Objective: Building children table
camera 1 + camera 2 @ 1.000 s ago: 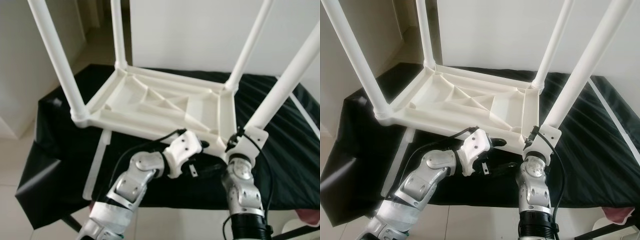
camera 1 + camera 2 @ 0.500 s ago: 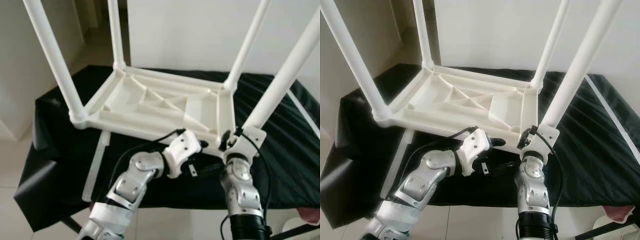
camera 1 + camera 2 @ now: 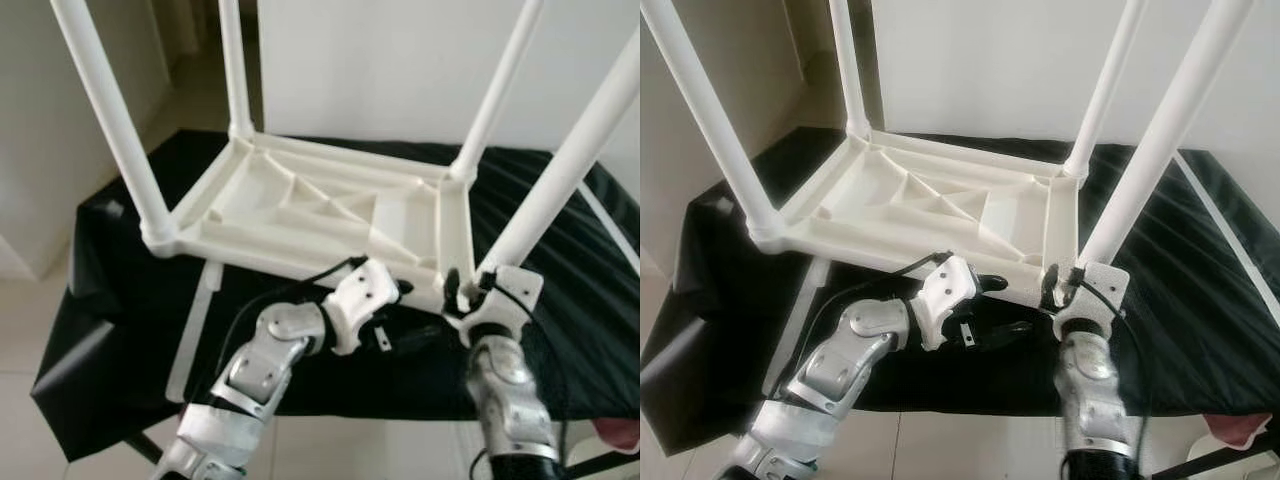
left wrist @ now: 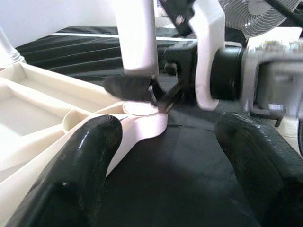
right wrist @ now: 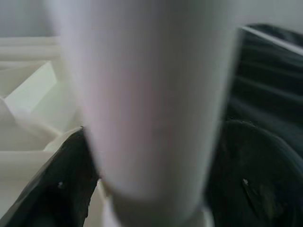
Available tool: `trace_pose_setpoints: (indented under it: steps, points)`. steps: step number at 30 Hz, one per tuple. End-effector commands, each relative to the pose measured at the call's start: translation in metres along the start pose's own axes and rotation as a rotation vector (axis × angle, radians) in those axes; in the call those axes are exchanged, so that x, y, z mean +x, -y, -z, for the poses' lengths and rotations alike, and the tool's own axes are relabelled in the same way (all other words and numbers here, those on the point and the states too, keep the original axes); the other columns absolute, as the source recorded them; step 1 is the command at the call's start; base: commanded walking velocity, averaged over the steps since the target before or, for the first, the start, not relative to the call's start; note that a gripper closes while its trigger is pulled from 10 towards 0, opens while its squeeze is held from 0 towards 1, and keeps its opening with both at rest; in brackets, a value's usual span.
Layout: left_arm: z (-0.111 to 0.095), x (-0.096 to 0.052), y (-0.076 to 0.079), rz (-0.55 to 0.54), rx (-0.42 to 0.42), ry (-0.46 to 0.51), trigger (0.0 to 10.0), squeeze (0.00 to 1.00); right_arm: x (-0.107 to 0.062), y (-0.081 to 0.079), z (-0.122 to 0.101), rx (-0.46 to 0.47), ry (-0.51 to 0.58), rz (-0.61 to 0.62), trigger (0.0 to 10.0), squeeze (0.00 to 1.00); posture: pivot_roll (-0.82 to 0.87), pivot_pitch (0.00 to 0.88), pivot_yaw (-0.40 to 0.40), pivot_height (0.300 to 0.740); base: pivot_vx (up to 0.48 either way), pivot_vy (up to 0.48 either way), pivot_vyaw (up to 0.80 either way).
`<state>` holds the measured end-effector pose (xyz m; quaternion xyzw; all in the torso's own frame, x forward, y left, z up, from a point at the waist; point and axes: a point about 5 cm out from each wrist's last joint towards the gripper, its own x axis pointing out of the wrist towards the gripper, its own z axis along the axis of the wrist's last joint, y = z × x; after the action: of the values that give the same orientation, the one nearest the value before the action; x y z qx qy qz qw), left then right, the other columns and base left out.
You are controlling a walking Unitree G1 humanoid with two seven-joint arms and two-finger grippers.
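Note:
A white children's table [image 3: 320,215] lies upside down on a black cloth, its legs pointing up. My right gripper [image 3: 1064,287] is shut on the near right leg [image 3: 570,170] just above its socket; the leg [image 5: 151,94] runs between the two black fingers [image 5: 66,189]. My left gripper [image 3: 410,312] stands open, low in front of that same corner, with nothing between its fingers [image 4: 85,156]. In the left wrist view the right gripper's fingertips [image 4: 135,87] clasp the leg [image 4: 137,38] at its base.
A loose white strip [image 3: 195,330] lies on the black cloth [image 3: 110,290] left of my left arm. A thin white bar [image 3: 610,225] crosses the cloth at the far right. A fan [image 4: 255,14] stands behind. The cloth's front edge is close to my arms.
My right wrist has shifted a little to the right and turned around the leg's base while keeping its grip. The left gripper has stayed put. The view swayed slightly.

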<state>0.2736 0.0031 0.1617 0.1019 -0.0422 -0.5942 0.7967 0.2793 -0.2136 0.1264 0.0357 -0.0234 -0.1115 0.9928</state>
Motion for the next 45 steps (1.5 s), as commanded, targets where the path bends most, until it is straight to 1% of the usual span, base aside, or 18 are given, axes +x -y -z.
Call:
trace_pose_setpoints:
  steps: [1,3,4,8,9,11,13,16,17,18,19,24,32,33,38,41,42,45]
  points:
    - [-0.001,0.001,-0.003,-0.050,0.004,-0.004,10.0,0.00,0.001,0.005,0.000,0.008,-0.007,-0.068,10.0,1.00,0.01,0.000,-0.043,0.740,0.000,0.000,0.00]
    - [-0.001,0.001,-0.003,-0.050,0.004,-0.005,10.0,0.00,0.002,0.006,0.000,0.009,-0.018,-0.090,10.0,1.00,0.01,0.000,-0.043,0.740,0.000,0.000,0.00]
    - [-0.001,0.001,-0.003,-0.049,0.005,-0.005,10.0,0.00,0.005,0.008,0.000,0.007,-0.023,-0.128,10.0,0.00,0.01,0.000,-0.039,0.740,0.000,0.000,0.00]
    - [-0.001,0.002,-0.003,-0.047,0.006,-0.006,10.0,0.00,0.009,0.010,-0.002,-0.018,-0.025,-0.208,10.0,0.00,0.01,0.000,-0.039,0.740,0.000,0.000,0.00]
    - [-0.001,0.002,-0.003,-0.047,0.007,-0.004,10.0,0.00,0.011,0.004,-0.004,-0.034,-0.026,-0.311,10.0,0.00,0.01,0.000,-0.039,0.740,0.000,0.000,0.00]
    - [-0.002,0.003,-0.004,-0.047,0.009,-0.003,10.0,0.00,0.011,-0.001,-0.006,-0.045,-0.025,-0.380,10.0,0.00,0.01,0.000,-0.040,0.740,0.000,0.000,0.00]
    - [-0.002,0.003,-0.004,-0.047,0.009,-0.003,10.0,0.00,0.011,-0.001,-0.006,-0.046,-0.025,-0.392,10.0,0.00,0.01,0.000,-0.040,0.740,0.000,0.000,0.00]
    - [-0.001,0.001,-0.005,-0.053,0.010,-0.006,10.0,0.00,0.013,0.000,-0.003,-0.126,-0.040,-0.442,9.7,0.00,0.02,0.000,-0.044,0.740,0.000,0.000,0.00]
    - [-0.001,0.001,-0.005,-0.054,0.010,-0.007,10.0,0.00,0.014,0.001,-0.001,-0.146,-0.054,-0.458,4.4,0.00,0.02,0.000,-0.047,0.740,0.000,0.000,0.00]
    - [-0.001,0.001,-0.005,-0.054,0.010,-0.007,10.0,0.00,0.014,0.001,-0.001,-0.146,-0.054,-0.458,4.4,0.00,0.02,0.000,-0.047,0.740,0.000,0.000,0.00]
    - [-0.001,0.001,-0.005,-0.057,0.010,-0.007,10.0,0.00,0.014,0.004,0.000,-0.164,-0.067,-0.464,0.0,0.00,0.02,0.000,-0.047,0.740,0.000,0.000,0.00]
    - [0.000,0.001,-0.006,-0.064,0.012,-0.010,10.0,0.00,0.012,0.016,0.006,-0.199,-0.115,-0.463,0.0,0.00,0.02,0.000,-0.049,0.740,0.000,0.000,0.00]
    - [0.001,0.002,-0.006,-0.059,0.023,-0.018,10.0,0.00,0.012,0.020,0.005,-0.193,-0.117,-0.442,0.0,0.00,0.02,0.000,-0.044,0.740,0.000,0.000,0.00]
    - [0.000,0.002,-0.007,-0.056,0.024,-0.017,10.0,0.00,0.016,0.016,0.002,-0.174,-0.108,-0.398,10.0,0.00,0.01,0.000,-0.032,0.740,0.000,0.000,0.00]
    - [0.000,0.002,-0.007,-0.050,0.027,-0.016,10.0,0.00,0.021,0.012,-0.003,-0.130,-0.099,-0.316,10.0,0.00,0.01,0.000,-0.029,0.740,0.000,0.000,0.00]
    - [0.000,0.002,-0.006,-0.044,0.026,-0.017,10.0,0.00,0.025,0.007,0.000,-0.074,-0.128,-0.164,10.0,0.00,0.01,0.000,-0.026,0.740,0.000,0.000,0.00]
    - [0.000,0.002,-0.006,-0.044,0.026,-0.017,10.0,0.00,0.025,0.007,0.000,-0.074,-0.128,-0.164,10.0,0.00,0.01,0.000,-0.026,0.740,0.000,0.000,0.00]
    - [0.000,0.002,-0.005,-0.042,0.024,-0.016,10.0,0.00,0.025,-0.007,0.002,-0.039,-0.131,-0.064,10.0,0.00,0.01,0.000,-0.026,0.740,0.000,0.000,0.00]
